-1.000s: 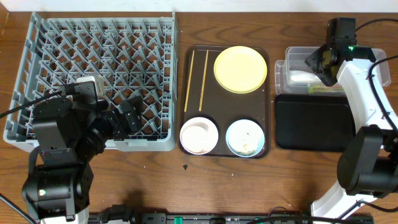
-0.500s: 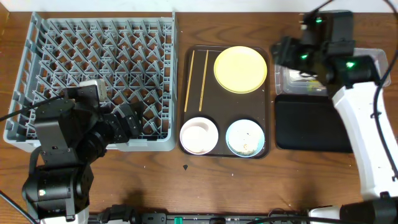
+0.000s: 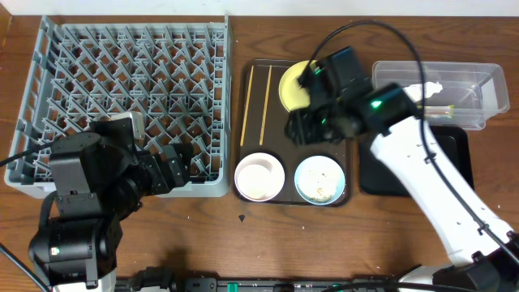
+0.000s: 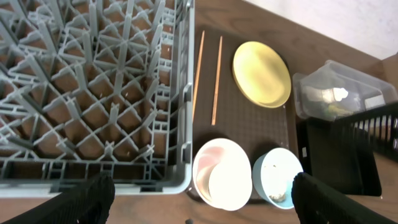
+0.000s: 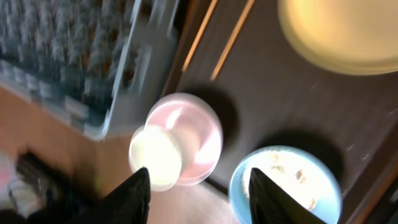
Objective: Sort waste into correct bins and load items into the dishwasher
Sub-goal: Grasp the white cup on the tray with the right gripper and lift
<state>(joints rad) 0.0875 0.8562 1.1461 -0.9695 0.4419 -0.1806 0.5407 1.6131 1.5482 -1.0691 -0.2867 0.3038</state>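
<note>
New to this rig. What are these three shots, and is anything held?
Two robot arms sit at a table, each ending in a two-finger tool. The wide shot comes from a camera fixed overhead; the other two come from wrist cameras, looking past each arm's own fingers. On the table: a grey dish rack, a brown tray carrying a yellow plate, chopsticks, a white bowl and a blue bowl with crumbs, a clear tub holding a napkin, and a black tray. The left tool is open over the rack's near edge; the right tool is open above the brown tray. Nothing is held.
</note>
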